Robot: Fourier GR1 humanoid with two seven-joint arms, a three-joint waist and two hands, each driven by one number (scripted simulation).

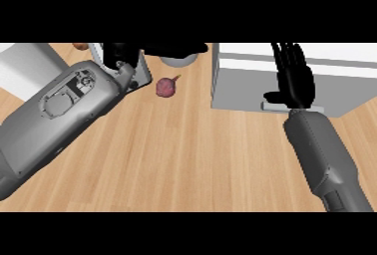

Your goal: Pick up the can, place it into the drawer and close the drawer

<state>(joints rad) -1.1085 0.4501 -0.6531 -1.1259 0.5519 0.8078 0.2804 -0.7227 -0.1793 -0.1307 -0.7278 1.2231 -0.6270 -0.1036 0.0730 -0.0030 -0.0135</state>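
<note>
The grey can (179,61) stands at the far edge of the wooden counter, and only its lower part shows. My left hand (121,54) reaches in over a long grey forearm and lies across the can's top, hiding it; the view's upper edge cuts the hand off. The white drawer unit (346,74) fills the upper right, with a pale handle (274,106) on its near face. My right hand (294,74) is in front of the unit's near face, open with straight fingers pointing away from me, thumb (275,95) near the handle.
A small dark-red vegetable (167,87) lies on the counter (184,159) just in front of the can. A white block (26,64) stands at the far left, with an orange thing (80,46) behind it. Bare wood stretches between the two forearms.
</note>
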